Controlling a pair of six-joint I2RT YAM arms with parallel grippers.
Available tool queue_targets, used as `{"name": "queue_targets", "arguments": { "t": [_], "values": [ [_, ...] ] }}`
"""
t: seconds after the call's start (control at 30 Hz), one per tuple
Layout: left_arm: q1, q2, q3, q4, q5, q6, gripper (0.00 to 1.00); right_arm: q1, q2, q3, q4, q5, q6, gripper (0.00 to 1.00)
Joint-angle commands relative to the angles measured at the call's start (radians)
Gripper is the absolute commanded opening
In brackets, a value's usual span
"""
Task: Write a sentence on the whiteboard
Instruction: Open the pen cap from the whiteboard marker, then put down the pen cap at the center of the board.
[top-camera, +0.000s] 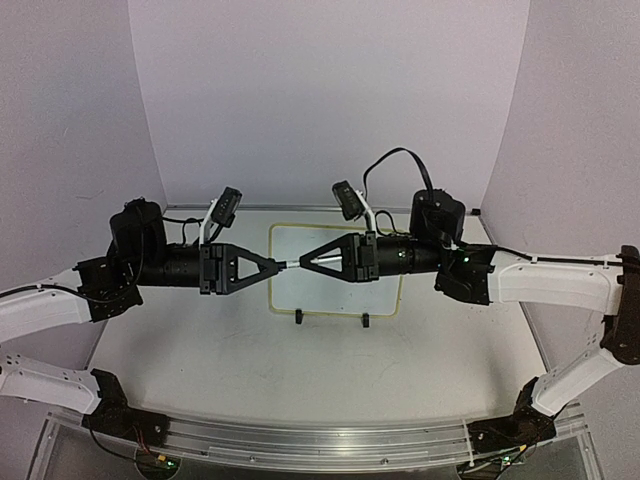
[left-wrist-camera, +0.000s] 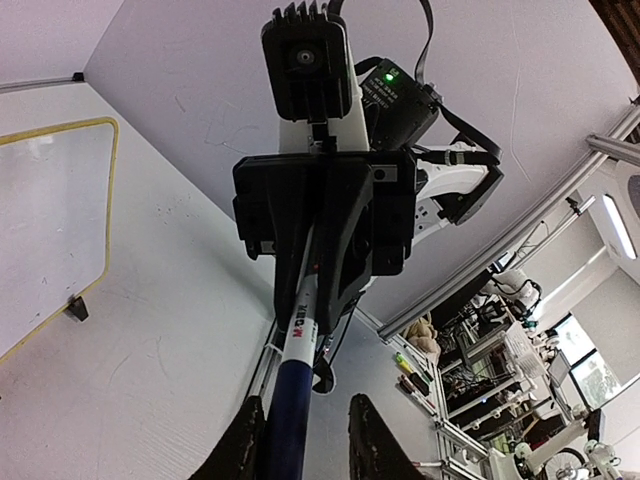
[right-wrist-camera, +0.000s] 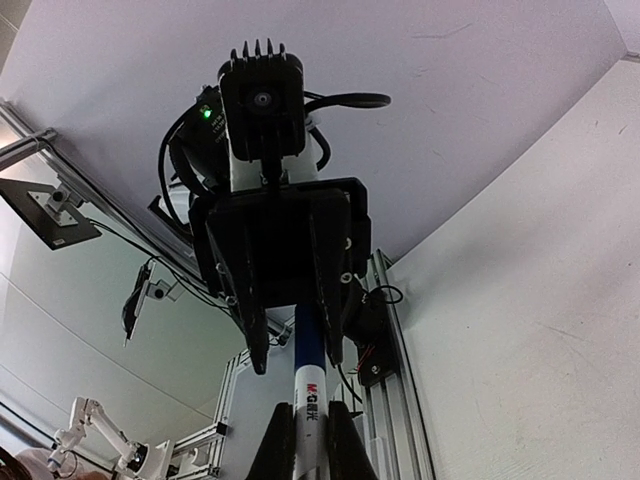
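Whiteboard (top-camera: 340, 295) sits mid-table, blank, no sentence begun: right gripper (right-wrist-camera: 308, 412) pinches the marker (left-wrist-camera: 300, 330) barrel above it, left gripper (left-wrist-camera: 305, 405) part-spread astride the blue cap, not visibly clamped, so uncapping and all writing remain.

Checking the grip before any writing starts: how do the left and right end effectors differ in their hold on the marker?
The right end effector is pinched shut on the marker's white barrel; the left end effector stands open around its blue end, with a gap on one side. The right end effector reaches in from the right, the left end effector from the left. Both lie level, tip to tip, above the whiteboard.
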Motion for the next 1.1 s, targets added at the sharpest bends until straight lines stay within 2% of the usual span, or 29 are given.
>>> {"name": "queue_targets", "arguments": {
  "t": [0.0,0.03,0.13,0.7,0.87,0.97,1.07],
  "values": [
    [0.002,0.008,-0.005,0.065,0.039,-0.016,0.16,-0.001,-0.029,-0.004,0.054,-0.009,0.017,0.0],
    [0.002,0.007,-0.006,0.066,0.04,-0.018,0.1,-0.001,-0.029,-0.005,0.054,-0.009,0.016,0.0],
    [0.005,0.004,-0.011,0.068,0.039,-0.022,0.01,-0.003,-0.029,-0.008,0.053,-0.01,0.013,0.0],
    [0.082,-0.081,-0.073,0.136,0.072,-0.097,0.0,-0.102,-0.13,-0.1,0.099,-0.074,0.056,0.0],
    [0.084,-0.082,-0.096,-0.011,0.017,-0.017,0.0,-0.111,-0.179,-0.133,0.084,-0.052,0.038,0.0],
    [0.085,-0.076,-0.132,-0.209,-0.104,0.038,0.0,-0.111,-0.214,-0.133,-0.045,0.007,-0.034,0.0],
    [0.084,-0.043,-0.182,-0.315,-0.199,0.038,0.0,-0.098,-0.248,-0.126,-0.179,0.097,-0.116,0.0]
  ]
}}
